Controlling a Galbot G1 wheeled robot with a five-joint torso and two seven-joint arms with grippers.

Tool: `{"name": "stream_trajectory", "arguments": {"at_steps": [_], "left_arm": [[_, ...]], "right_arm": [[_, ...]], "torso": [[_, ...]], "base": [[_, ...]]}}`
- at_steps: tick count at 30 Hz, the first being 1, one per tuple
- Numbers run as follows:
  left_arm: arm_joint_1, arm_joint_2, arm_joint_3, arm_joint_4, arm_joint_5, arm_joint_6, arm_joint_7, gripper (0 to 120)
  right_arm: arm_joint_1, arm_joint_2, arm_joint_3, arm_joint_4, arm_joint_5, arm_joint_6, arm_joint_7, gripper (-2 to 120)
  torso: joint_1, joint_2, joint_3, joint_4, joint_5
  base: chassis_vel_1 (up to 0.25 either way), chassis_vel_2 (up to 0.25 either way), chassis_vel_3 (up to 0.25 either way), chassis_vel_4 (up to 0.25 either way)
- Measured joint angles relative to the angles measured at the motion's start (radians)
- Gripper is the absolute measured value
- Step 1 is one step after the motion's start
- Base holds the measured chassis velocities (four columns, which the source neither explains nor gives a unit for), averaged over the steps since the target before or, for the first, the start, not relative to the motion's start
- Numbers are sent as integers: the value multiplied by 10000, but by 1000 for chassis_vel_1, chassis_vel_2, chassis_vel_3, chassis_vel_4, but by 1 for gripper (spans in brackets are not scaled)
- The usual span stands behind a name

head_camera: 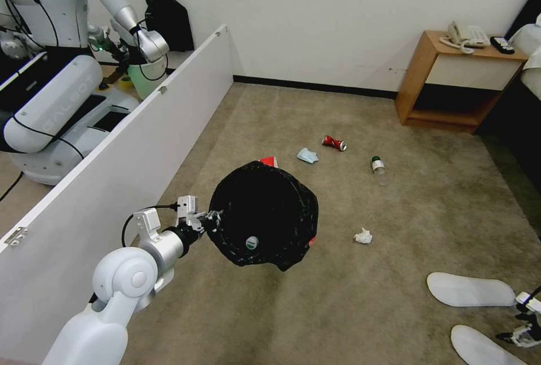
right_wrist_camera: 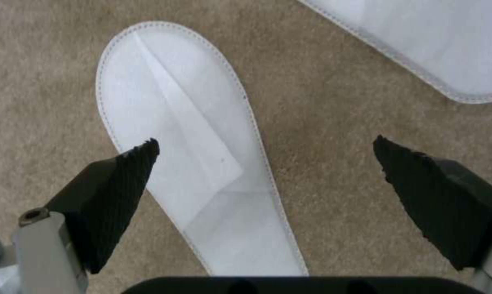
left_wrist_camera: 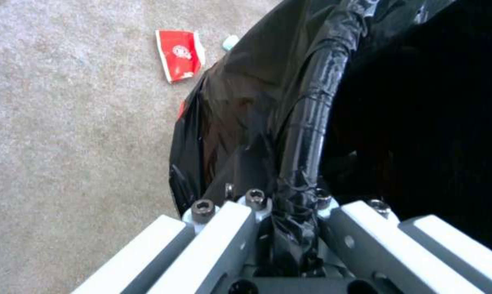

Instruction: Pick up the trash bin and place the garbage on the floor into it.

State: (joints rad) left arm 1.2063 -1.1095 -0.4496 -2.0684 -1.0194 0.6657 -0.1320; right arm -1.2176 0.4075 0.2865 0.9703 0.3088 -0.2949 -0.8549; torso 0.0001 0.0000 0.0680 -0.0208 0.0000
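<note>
Hovering low over the nearer of two white slippers (right_wrist_camera: 197, 163) at the near right of the floor (head_camera: 349, 308), our right gripper (right_wrist_camera: 265, 147) has its fingers spread wide with nothing between them; we judge the slipper light, limp and flat, best pinched at its edge. Our left gripper (left_wrist_camera: 289, 228) is clamped on the bag-wrapped rim of the trash bin (head_camera: 265, 221), held off the carpet mid-floor, and the crinkly liner looks slippery. Further out lie a tissue wad (head_camera: 363, 236), bottle (head_camera: 377, 164), face mask (head_camera: 307, 155) and crushed can (head_camera: 333, 142); the bin half hides a red carton (left_wrist_camera: 179, 54), and its inside is too dark to read.
</note>
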Motion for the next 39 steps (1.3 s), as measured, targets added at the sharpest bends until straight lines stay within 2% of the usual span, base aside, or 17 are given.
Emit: {"name": "stream_trajectory", "arguments": {"at_steps": [18,39], "left_arm": [[-24,-186,-10,145,134,-21,109,0],[-76,-335,-156,413,212,-65,318,0]], "right_arm": [[900,337,-903,-304,-513,67,-18,100],[2540,1617,-2853,-1187,-1601,253,-246,100]], "torso": [[0,0,-1,0,0],[0,0,0,0,-1]], "base": [[0,0,0,0],[0,0,0,0]]}}
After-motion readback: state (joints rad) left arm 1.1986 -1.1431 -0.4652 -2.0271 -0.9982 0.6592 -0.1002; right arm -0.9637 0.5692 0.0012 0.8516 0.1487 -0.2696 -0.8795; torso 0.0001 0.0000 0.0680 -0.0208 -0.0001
